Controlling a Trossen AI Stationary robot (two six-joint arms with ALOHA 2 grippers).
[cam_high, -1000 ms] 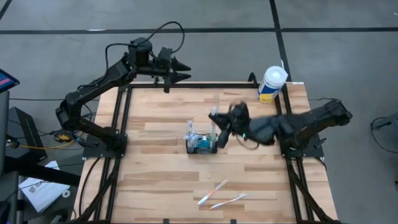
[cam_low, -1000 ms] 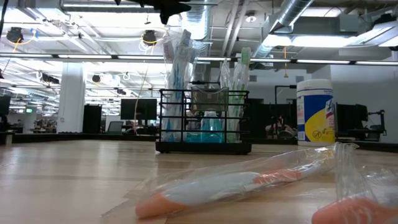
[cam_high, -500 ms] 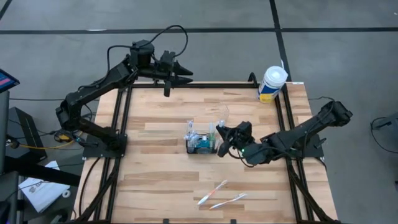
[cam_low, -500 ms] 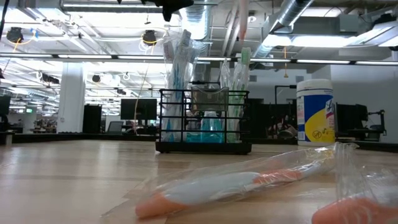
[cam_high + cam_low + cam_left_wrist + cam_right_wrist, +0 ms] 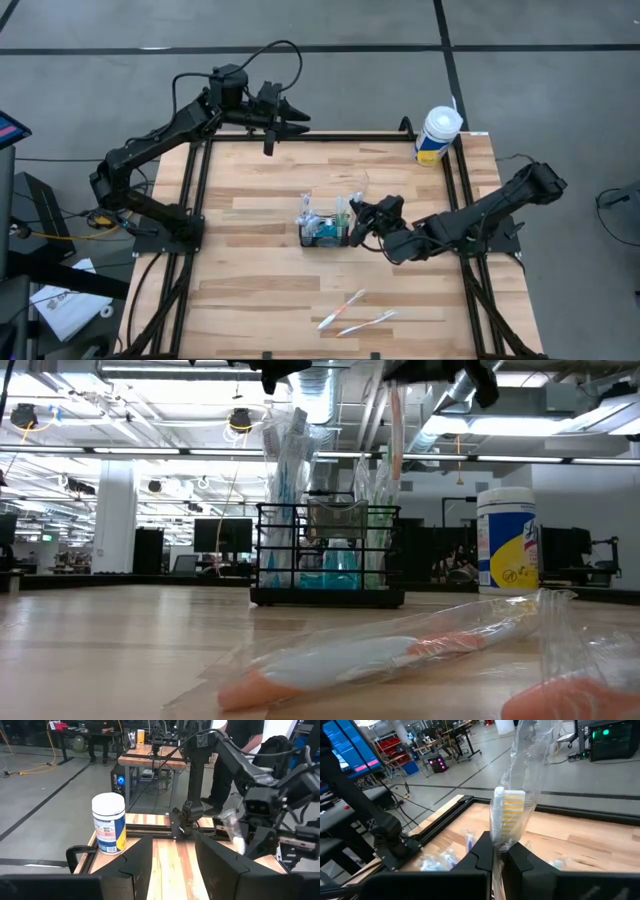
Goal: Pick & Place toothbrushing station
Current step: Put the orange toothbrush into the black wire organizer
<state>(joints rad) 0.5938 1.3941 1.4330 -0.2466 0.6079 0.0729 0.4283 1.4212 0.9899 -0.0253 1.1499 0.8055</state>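
The toothbrushing station (image 5: 325, 233), a black wire-mesh caddy (image 5: 327, 555), stands mid-table with several wrapped brushes upright in its compartments. My right gripper (image 5: 356, 226) hovers just right of and above its right end, shut on a toothbrush in a clear wrapper (image 5: 507, 810). The brush's stem (image 5: 395, 430) hangs down toward the caddy's right compartment. My left gripper (image 5: 296, 113) waits, open, high over the table's far edge; its fingers (image 5: 135, 865) hold nothing. My right gripper pinches the wrapped toothbrush between its two fingers just below the yellow-bristled head (image 5: 499, 840). The fingers come nearly level from the table's right and lie across the brush. The brush stands upright, head up, its stem hanging over the caddy's right end; whether it touches the caddy I cannot tell.
A white tub with a yellow-blue label (image 5: 437, 135) stands at the far right corner. Two wrapped toothbrushes (image 5: 356, 312) lie near the front edge, close before the low camera (image 5: 380, 655). Black rails frame the table's left, right and far sides.
My right gripper has come down and toward the near edge, nearing the caddy's right end, and its wrist has rolled. The held toothbrush has dropped with it and now hangs upright over the caddy's right compartment.
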